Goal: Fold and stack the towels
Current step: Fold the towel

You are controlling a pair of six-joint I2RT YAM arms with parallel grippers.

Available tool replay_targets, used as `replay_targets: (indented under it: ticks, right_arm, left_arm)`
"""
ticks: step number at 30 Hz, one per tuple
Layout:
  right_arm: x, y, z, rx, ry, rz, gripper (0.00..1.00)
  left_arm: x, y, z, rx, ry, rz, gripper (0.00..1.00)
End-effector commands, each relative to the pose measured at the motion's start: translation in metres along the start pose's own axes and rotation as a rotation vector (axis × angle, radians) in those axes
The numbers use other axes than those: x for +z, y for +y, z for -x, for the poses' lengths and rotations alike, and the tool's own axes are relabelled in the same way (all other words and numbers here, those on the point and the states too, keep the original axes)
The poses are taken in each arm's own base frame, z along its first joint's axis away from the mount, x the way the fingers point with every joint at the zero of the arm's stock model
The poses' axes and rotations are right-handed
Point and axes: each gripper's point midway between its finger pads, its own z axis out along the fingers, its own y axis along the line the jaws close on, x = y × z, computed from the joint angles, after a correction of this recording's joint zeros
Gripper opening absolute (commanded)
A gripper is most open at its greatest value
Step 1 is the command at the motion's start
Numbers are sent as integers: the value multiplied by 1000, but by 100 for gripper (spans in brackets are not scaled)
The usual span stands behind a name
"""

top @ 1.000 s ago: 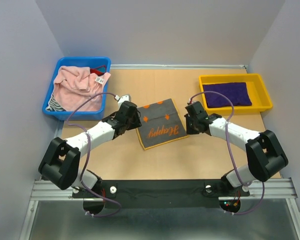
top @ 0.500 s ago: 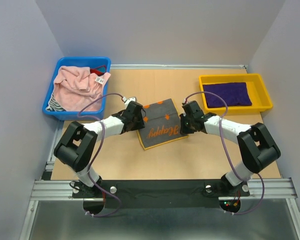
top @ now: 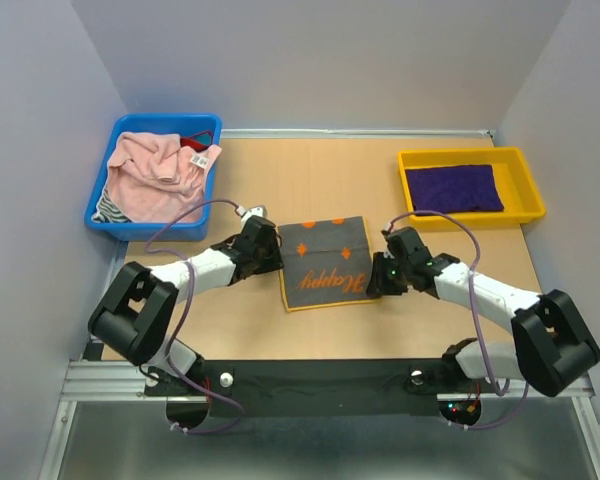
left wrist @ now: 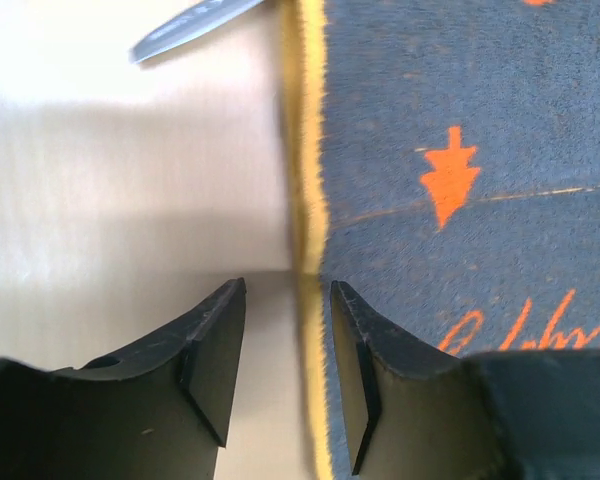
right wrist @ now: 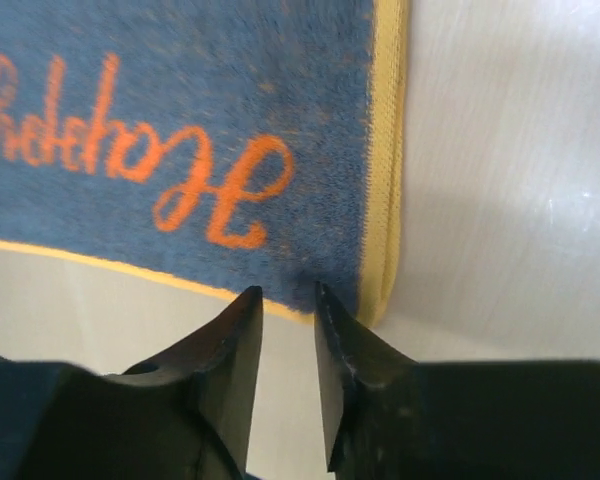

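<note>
Top view: the Happy towel (top: 325,263) lies flat mid-frame, between the left gripper (top: 270,252) and the right gripper (top: 375,280).

Left wrist view: fingers apart, with the towel's yellow edge between them.

Right wrist view: fingers a little apart at the towel's bottom corner.

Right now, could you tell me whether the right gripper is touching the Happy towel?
Cannot tell. The right wrist view puts the right gripper at a corner of the Happy towel, but not whether it presses or hovers.
</note>
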Motion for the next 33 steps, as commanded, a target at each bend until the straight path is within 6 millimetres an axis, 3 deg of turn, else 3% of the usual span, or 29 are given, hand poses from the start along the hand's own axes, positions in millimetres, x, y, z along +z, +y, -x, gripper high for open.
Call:
replay_targets:
  ticks: [1,2,4,8,9,11,14,15,16,20,27,33]
  right_arm:
    - [-30,41,41,1,-114,124,39]
    - [-32,45,55,-8,-146,122,49]
    - [-43,69,93,-42,-231,171,51]
    - [-33,110,153,-37,-363,295,62]
    - [-29,115,162,-25,-384,317,65]
    - [-17,132,185,17,-450,401,69]
    - [-2,140,199,72,-499,461,73]
    - [-3,145,210,80,-554,487,75]
    - [14,140,210,95,-547,474,76]
    - [37,139,222,102,-587,478,78]
    - [56,132,236,127,-641,500,79]
    - [60,140,240,154,-632,555,79]
  left_arm:
    - [-32,-23,31,2,-105,-103,53]
    - [-37,-31,42,-4,-140,-130,54]
    - [-48,-47,63,-23,-193,-191,54]
    - [-56,-83,102,-94,-280,-365,54]
    - [-53,-85,99,-101,-260,-373,54]
    - [-54,-108,116,-141,-312,-484,54]
    - [-39,-119,119,-195,-305,-534,54]
    - [-40,-128,128,-205,-338,-572,54]
    - [-29,-129,126,-212,-327,-572,54]
    - [-12,-139,136,-239,-356,-605,53]
    - [3,-134,136,-287,-410,-628,50]
    - [15,-133,135,-322,-413,-635,50]
